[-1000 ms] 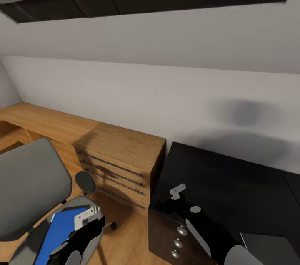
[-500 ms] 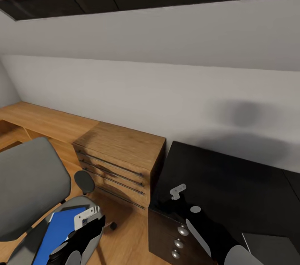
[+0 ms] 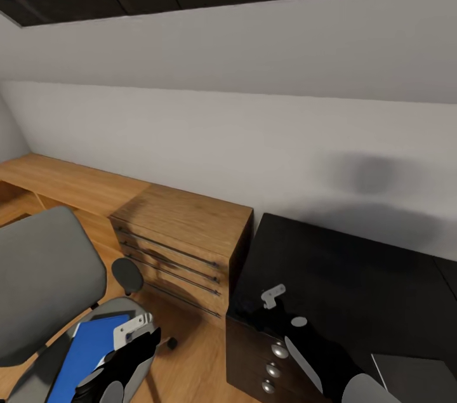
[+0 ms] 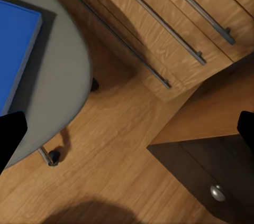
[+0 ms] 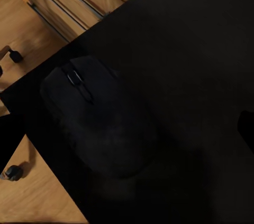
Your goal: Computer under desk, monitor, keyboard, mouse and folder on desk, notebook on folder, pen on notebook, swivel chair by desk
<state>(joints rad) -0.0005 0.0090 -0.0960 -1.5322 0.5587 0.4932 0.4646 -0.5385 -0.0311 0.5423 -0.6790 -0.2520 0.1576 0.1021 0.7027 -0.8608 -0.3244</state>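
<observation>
With my right gripper (image 3: 257,309) hovering over the near left corner of the desk (image 3: 355,276), its fingers show as dark tips at opposite edges of the right wrist view, so I read the jaws as spread wide, gripping nothing. Between them the mouse (image 5: 98,121) lies flat on the black desk top, black on black, scroll wheel visible, close to the desk edge. Below that corner are the dark drawers with round silver knobs (image 3: 279,350).

Left gripper (image 3: 136,352) hangs over the front of the swivel chair (image 3: 47,276); its fingertips (image 4: 10,137) also sit far apart in the wrist view, holding nothing. The folder (image 3: 86,352), bright blue, lies flat on the grey seat, just beside that gripper. The wooden dresser (image 3: 181,235) with bar handles stands between chair and desk, against the white wall (image 3: 228,130)
</observation>
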